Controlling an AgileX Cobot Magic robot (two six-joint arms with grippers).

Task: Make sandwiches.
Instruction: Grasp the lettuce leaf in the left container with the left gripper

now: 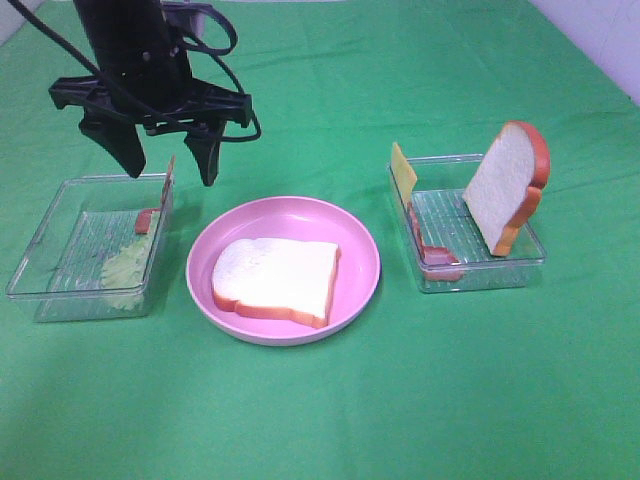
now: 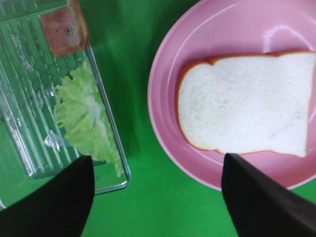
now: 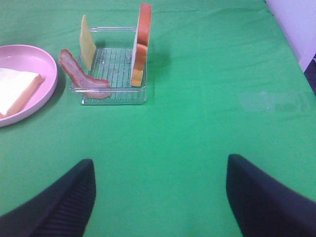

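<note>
One bread slice (image 1: 275, 280) lies flat on the pink plate (image 1: 362, 250); the second slice (image 1: 508, 185) leans upright in the right tray (image 1: 485, 277), with cheese (image 1: 403, 170) and bacon (image 1: 437, 256) at its left edge; lettuce (image 1: 128, 268) lies in the left tray (image 1: 70, 240); I see my left gripper (image 1: 171, 170) spread wide and empty above that tray's right edge; my right gripper (image 3: 159, 158) gapes empty too.

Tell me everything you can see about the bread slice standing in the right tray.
The bread slice looks like a foam toy: white face, orange-brown crust. It stands on edge, tilted, in the clear tray, resting on its ribbed floor. The cheese and bacon lean at the opposite wall, apart from it.
</note>
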